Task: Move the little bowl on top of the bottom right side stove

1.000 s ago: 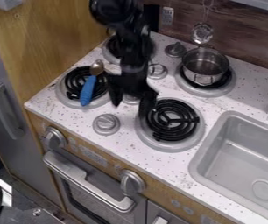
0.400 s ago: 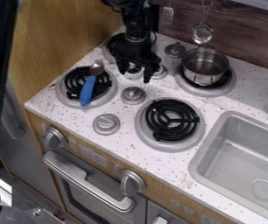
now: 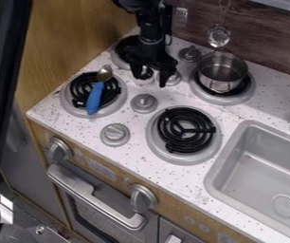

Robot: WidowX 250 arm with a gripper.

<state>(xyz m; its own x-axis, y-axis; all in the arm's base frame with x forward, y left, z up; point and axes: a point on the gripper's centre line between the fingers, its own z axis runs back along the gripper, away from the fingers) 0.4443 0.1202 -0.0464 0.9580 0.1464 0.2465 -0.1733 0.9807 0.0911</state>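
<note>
The speckled white desk [image 3: 135, 154] carries the inset gray sink [image 3: 226, 154] and the lower right burner [image 3: 197, 137], whose black coil is bare. The end effector [image 3: 149, 80] hangs over the control knobs toward the rear, set moderately open, fingers apart and empty, a knob [image 3: 146, 74] visible between them; the little metal bowl [image 3: 222, 70], positioned upright on the upper right burner [image 3: 231, 100], is to its right in the camera view, near but not touching. Markings [image 3: 99, 167] on the wooden front panel are too small to read.
</note>
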